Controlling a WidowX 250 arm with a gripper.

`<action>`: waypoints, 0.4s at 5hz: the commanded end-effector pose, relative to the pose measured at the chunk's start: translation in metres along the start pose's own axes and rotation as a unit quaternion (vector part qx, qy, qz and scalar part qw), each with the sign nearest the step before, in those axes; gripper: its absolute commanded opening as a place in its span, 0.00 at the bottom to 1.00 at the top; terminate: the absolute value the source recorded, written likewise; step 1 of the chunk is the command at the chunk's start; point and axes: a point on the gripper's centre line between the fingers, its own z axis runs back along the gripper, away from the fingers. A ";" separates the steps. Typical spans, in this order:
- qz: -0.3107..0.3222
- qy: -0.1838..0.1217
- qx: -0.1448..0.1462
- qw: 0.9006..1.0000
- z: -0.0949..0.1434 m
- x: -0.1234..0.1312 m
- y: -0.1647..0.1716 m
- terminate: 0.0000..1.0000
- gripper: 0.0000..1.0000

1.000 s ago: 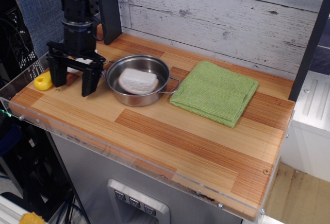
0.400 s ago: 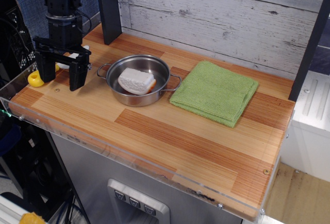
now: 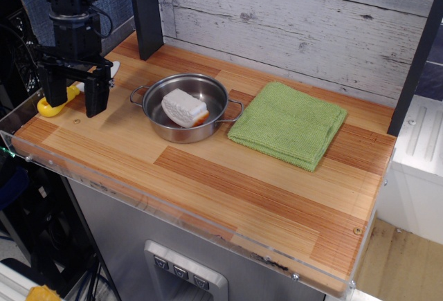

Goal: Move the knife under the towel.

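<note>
The knife point(image 3: 57, 101) lies at the far left edge of the wooden table, its yellow handle showing and its whitish blade mostly hidden behind my gripper. My gripper point(image 3: 72, 95) is open, fingers pointing down, straddling the knife. The left finger stands on the handle side and the right finger point(image 3: 97, 95) on the blade side. The light-green folded towel point(image 3: 288, 124) lies flat at the right of the table, far from the knife.
A steel pan point(image 3: 152, 125) with two handles stands between knife and towel and holds a white wedge-shaped block point(image 3: 183, 108). A black post point(image 3: 145, 10) stands behind the gripper. A clear plastic lip point(image 3: 21, 117) edges the table's left and front.
My gripper has moved left and slightly back, from beside the pan to over the knife. It stayed open. The block in the pan turned a little; the towel did not move.
</note>
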 end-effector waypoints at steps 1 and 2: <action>0.016 -0.035 0.010 0.999 0.030 -0.003 0.017 0.00 1.00; 0.022 -0.031 0.009 0.999 0.029 -0.002 0.024 0.00 1.00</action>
